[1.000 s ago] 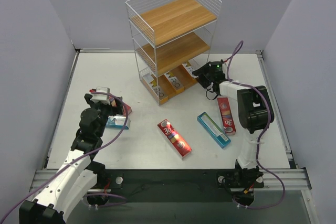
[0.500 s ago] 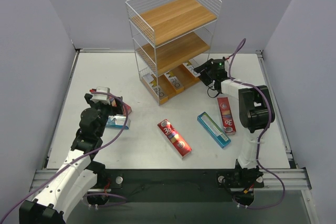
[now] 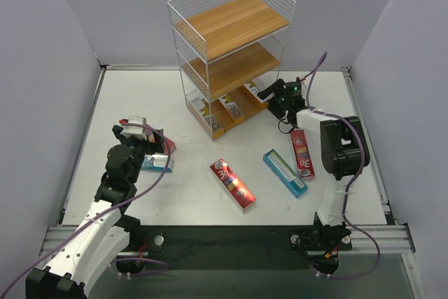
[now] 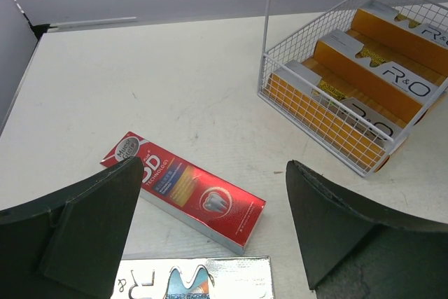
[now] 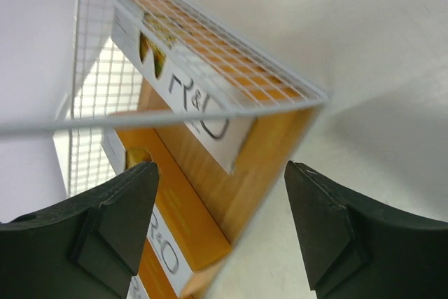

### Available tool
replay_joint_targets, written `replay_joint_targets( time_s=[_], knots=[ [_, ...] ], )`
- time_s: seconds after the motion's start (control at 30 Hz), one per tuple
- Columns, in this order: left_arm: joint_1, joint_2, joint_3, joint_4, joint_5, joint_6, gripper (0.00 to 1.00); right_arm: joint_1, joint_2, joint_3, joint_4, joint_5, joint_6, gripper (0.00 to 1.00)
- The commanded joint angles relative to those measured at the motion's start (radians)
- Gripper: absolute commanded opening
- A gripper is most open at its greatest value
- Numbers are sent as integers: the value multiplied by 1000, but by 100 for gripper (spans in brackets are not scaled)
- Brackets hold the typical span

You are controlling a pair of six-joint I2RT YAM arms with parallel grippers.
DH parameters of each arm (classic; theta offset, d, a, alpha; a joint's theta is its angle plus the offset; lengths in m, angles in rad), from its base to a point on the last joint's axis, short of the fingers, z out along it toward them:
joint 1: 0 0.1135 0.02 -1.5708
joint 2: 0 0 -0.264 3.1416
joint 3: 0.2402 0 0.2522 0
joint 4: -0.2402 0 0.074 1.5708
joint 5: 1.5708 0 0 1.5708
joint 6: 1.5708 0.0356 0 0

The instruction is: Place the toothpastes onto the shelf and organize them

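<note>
Three pale walls (image 3: 336, 5) are enclosing the white tabletop (image 3: 140, 96). Both pincers are gaping empty: right pincer (image 5: 220, 173) facing the shelf (image 3: 231, 29), left pincer (image 4: 213, 173) near a red toothpaste (image 4: 189, 197).

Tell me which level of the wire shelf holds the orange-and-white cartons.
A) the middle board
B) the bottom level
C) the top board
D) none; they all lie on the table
B: the three orange-and-white cartons lie side by side in the bottom level of the shelf, behind its wire mesh.
</note>
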Motion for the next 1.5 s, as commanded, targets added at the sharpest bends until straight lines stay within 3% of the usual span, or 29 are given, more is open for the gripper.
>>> replay_joint_targets(
  time_s=[0.0,0.13,0.33,0.53,0.67,0.8,0.93,1.13,1.27,1.47],
  knots=[
    [-5,-17,-2,45,-2,1,94,-5,-161,-72,23,-19,-99,77],
    [-6,-25,-4,48,0,-2,95,-5,-254,-93,-129,-33,-225,84],
    [-8,-26,-4,54,5,-14,95,36,-437,-165,-374,-32,-440,86],
    [-14,-11,-2,57,9,-19,95,184,-650,-340,-480,57,-535,87],
    [-19,3,-2,57,14,-20,95,288,-784,-457,-571,170,-504,87],
    [-35,14,-2,56,20,-22,95,300,-937,-536,-715,350,-443,88],
    [-52,28,-1,59,23,-23,95,290,-1020,-563,-827,430,-408,91],
    [-77,32,2,57,29,-23,95,219,-1069,-615,-950,407,-314,91],
    [-86,29,2,57,31,-26,95,136,-1088,-658,-957,333,-294,91],
    [-100,26,4,49,37,-32,95,136,-1049,-685,-935,243,-317,91]
  ],
)
